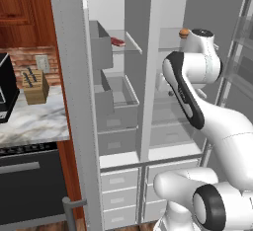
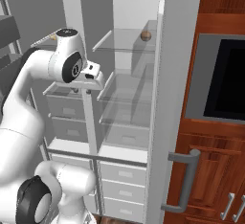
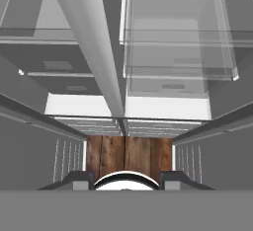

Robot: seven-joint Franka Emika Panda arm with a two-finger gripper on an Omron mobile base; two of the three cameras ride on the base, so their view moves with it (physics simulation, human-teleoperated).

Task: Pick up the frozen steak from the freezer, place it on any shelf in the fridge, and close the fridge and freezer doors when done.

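The tall grey unit stands open before you, both doors swung wide: the freezer point(image 1: 116, 101) is the narrower compartment on the left, the fridge point(image 1: 170, 111) the wider one on the right. The frozen steak point(image 1: 117, 41) lies untouched on an upper glass pane in the freezer, so by this reading the pick-up step is yet to begin. A small orange-brown hamburger point(image 1: 184, 32) sits on the top shelf point(image 2: 122, 48) of the fridge. Your arm is raised in front of the divider between the compartments, and the hand view looks down along that divider to the wooden floor point(image 3: 129, 156). The gripper point(image 3: 126, 175) shows just its two tips, set apart with nothing between them, so it reads as released and empty. Your next move calls for lifting and turning the hand left toward the steak's pane.
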